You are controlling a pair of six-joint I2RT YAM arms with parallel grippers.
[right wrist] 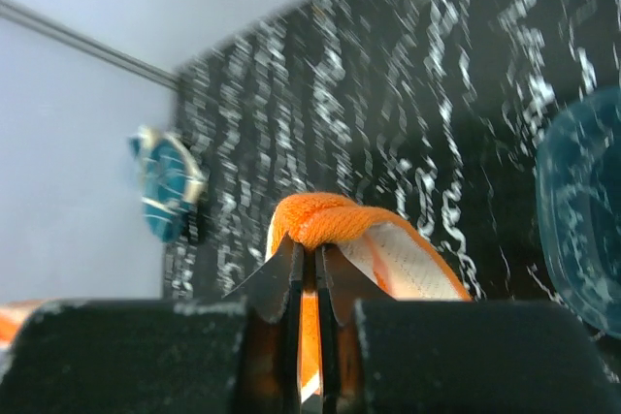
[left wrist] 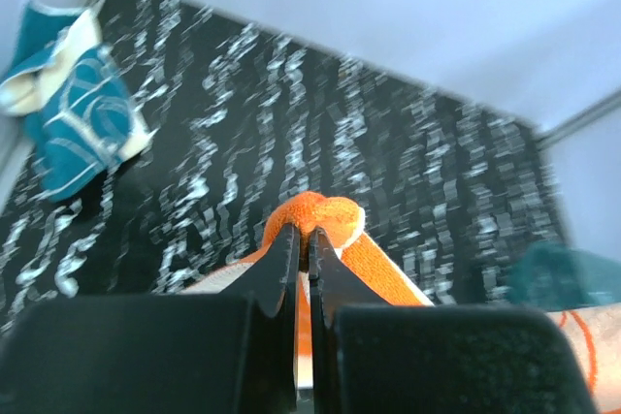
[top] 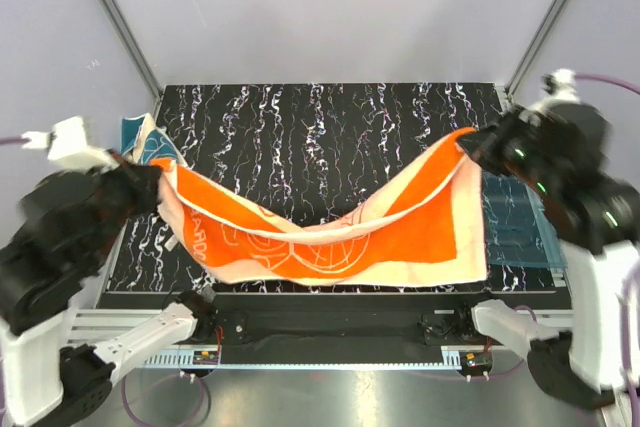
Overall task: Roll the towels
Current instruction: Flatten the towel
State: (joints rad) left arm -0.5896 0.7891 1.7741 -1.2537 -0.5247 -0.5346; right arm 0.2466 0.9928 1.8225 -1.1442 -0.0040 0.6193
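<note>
The orange and peach towel (top: 330,232) hangs stretched between both grippers above the black marbled table, sagging in the middle with its lower edge near the front edge. My left gripper (top: 158,179) is shut on its left corner (left wrist: 315,215). My right gripper (top: 470,147) is shut on its right corner (right wrist: 325,220). The teal towel with white swirls (top: 140,137) lies crumpled at the table's far left; it also shows in the left wrist view (left wrist: 73,113) and in the right wrist view (right wrist: 165,186).
A translucent blue plastic tray (top: 515,222) lies at the table's right edge, partly under the right arm; it also shows in the right wrist view (right wrist: 582,210). White walls and metal frame posts enclose the table.
</note>
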